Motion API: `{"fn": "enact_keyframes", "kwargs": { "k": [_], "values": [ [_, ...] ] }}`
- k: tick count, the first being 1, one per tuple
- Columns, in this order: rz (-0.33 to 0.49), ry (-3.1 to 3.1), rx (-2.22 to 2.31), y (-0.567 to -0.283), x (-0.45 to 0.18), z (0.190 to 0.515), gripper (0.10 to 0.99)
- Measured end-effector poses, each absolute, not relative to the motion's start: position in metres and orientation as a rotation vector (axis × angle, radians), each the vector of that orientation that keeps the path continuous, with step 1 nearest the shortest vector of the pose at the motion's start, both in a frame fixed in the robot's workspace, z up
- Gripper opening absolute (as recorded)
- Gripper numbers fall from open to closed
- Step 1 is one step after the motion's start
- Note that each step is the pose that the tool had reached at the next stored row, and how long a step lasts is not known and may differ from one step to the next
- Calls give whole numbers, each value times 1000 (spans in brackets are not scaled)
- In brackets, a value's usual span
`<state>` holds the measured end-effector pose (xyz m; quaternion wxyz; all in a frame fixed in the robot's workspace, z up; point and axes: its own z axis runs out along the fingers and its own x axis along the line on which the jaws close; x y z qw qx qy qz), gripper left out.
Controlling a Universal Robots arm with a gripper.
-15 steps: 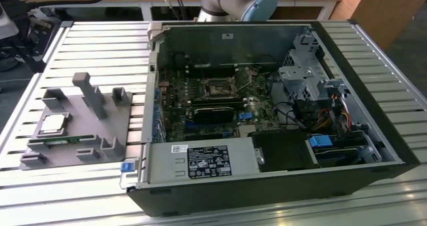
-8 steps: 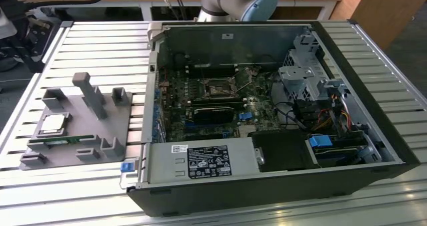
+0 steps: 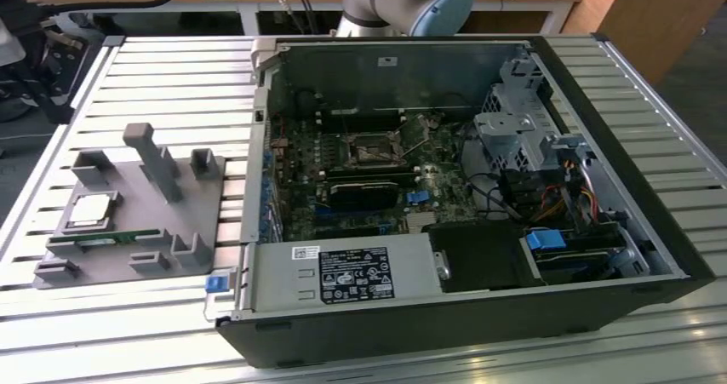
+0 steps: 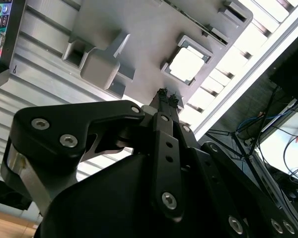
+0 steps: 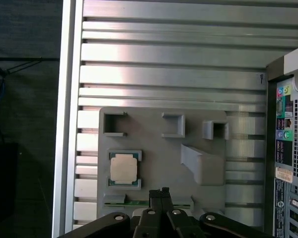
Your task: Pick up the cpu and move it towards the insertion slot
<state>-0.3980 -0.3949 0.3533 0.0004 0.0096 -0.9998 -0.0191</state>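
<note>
cpu [image 5: 123, 168] in holder [image 5: 156, 148], claw [image 5: 162, 191] closed nearby

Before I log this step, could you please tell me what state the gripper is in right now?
Gripper: closed, holding nothing; the cpu lies in the gray holder.

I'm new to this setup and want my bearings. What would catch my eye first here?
The open computer case dominates the exterior view, its motherboard bared with the insertion slot near the middle. On the exterior view's left a grey holder carries the cpu, silvery top up. In the first wrist view the shut gripper hangs over that holder near the cpu, holding nothing.
</note>
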Motion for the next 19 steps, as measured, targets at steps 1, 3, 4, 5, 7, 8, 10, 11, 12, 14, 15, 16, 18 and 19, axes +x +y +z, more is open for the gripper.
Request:
{"fn": "enact_keyframes", "kwargs": {
  "k": [1, 3, 4, 5, 7, 8, 10, 11, 12, 14, 15, 16, 18, 19],
  "values": [
    [-60, -3140, 30, -395, -398, 353, 106],
    [-60, -3140, 30, -395, -399, 353, 106],
    [-60, -3140, 30, -395, -400, 353, 106],
    [-60, -3140, 30, -395, -400, 352, 106],
    [-60, -3140, 30, -395, -401, 352, 106],
    [-60, -3140, 30, -395, -401, 352, 106],
    [-60, -3140, 30, -395, -402, 351, 106],
    [-60, -3140, 30, -395, -402, 351, 106],
    [-60, -3140, 30, -395, -402, 351, 106],
    [-60, -3140, 30, -395, -402, 350, 106],
    [-60, -3140, 30, -395, -402, 350, 106],
    [-60, -3140, 30, -395, -403, 350, 106],
    [-60, -3140, 30, -395, -403, 350, 106],
    [-60, -3140, 30, -395, -403, 349, 106]
  ]
}}
